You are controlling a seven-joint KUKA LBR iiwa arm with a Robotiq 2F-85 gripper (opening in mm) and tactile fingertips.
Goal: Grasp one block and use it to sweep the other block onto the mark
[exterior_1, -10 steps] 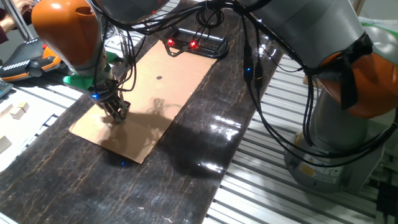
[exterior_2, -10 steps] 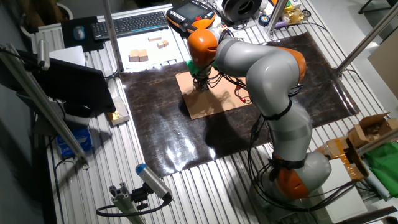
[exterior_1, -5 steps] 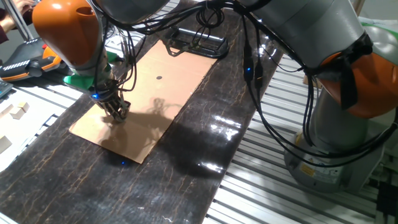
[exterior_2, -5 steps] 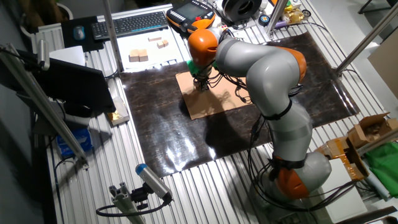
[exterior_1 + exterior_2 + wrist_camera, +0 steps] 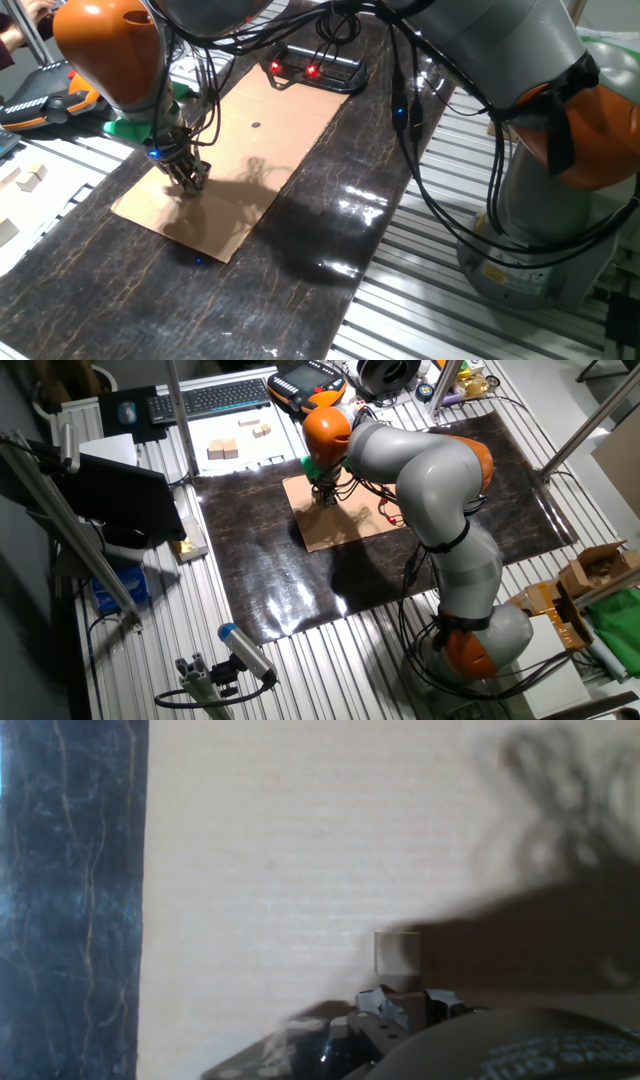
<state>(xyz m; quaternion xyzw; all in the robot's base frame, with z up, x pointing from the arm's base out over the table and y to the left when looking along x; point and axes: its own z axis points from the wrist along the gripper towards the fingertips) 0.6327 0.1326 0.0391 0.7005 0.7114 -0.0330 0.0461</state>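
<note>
While low over the cardboard (image 5: 236, 150), jaws beside tan block (image 5: 396, 953), grip state unclear, mark (image 5: 256, 126) well apart.

A slatted aluminium desk (image 5: 330, 660) carries a dark marbled mat (image 5: 280, 575); a black keyboard (image 5: 205, 398) sits at the far left.

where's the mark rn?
The mark sits on the cardboard sheet in one fixed view, toward the far end, up and right of the gripper, apart from it.
</note>
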